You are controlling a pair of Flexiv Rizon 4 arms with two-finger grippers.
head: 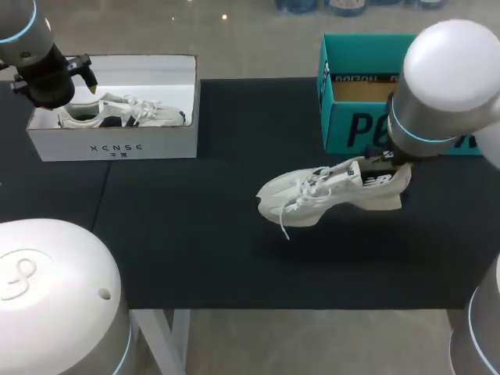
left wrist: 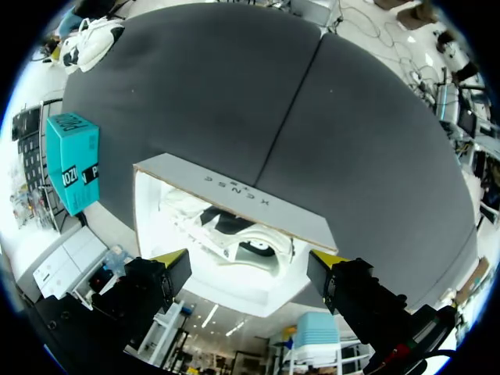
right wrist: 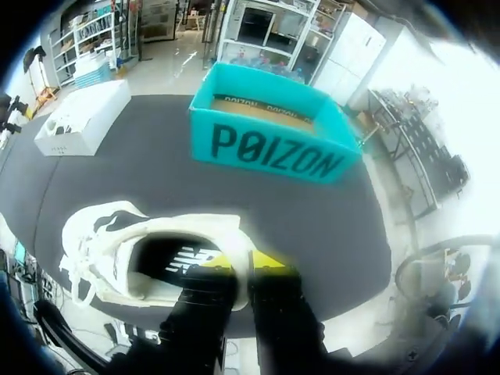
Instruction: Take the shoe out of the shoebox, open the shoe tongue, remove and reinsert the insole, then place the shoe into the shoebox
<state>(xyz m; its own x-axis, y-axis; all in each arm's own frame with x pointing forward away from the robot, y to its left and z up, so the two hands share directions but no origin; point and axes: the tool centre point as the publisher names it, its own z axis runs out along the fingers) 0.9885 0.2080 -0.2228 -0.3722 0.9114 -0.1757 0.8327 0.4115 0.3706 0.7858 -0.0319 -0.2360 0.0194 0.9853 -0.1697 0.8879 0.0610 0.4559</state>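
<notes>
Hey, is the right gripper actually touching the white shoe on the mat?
Touching. The right wrist view shows the right gripper pinching the shoe at its heel collar, one yellow tip on each side.

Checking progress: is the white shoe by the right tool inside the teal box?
No, the white shoe is over the black mat, in front of the teal box.

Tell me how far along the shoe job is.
Done: the white shoe is out of the teal shoebox. In hand: the right pincer grips its heel. The insole sits inside; whether it has been out, cannot tell. Remaining: boxing the shoe.
</notes>
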